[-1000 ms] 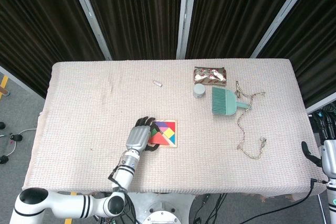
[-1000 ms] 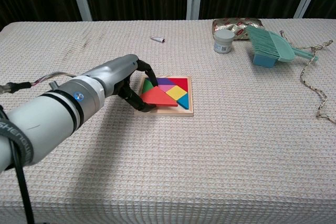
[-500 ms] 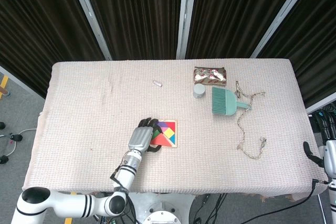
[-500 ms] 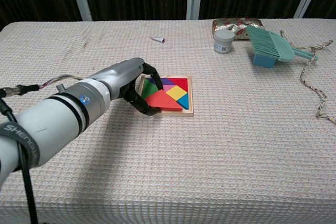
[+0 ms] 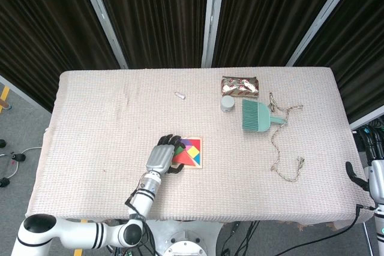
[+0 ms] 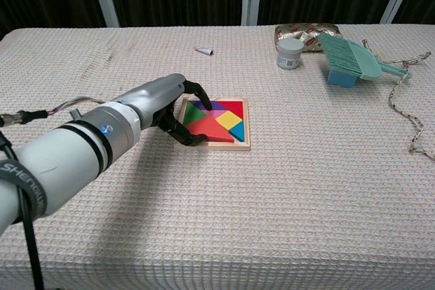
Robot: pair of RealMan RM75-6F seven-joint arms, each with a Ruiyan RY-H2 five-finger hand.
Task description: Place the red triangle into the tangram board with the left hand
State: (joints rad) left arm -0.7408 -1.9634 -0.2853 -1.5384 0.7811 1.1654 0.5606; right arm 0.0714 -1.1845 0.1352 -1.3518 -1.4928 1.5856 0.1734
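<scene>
**While your left hand holds the red triangle at the board's near edge, seat it flat**

With the fingers curled over the piece, your left hand (image 6: 178,110) keeps the red triangle (image 6: 207,129) pinched against the near-left corner of the tangram board (image 6: 241,144). A dark fingertip rests on top of the triangle and the thumb sits under its near-left corner, on the board's rim. That grip reads as a way to steer the piece down into its slot while stopping it from sliding off the frame. From the head view the hand (image 5: 162,156) covers the board's left side, so you cannot tell there whether the triangle lies fully flush; the chest view suggests it is almost seated, with its near edge along the wooden frame.

Just beyond your fingertips lie the other coloured pieces, already filling the recess, so the only free room is directly under the hand. Judge the task nearly finished: what remains is probably a light press and then letting go without dragging the piece out.

Far ahead and to the right of the hand, well apart, sit a small jar (image 6: 290,53), a foil packet (image 6: 304,32), a teal brush (image 6: 346,60) and a rope (image 6: 408,110) on the surface. Your right hand (image 5: 355,178) hangs off the surface's edge; its fingers are open and empty.
</scene>
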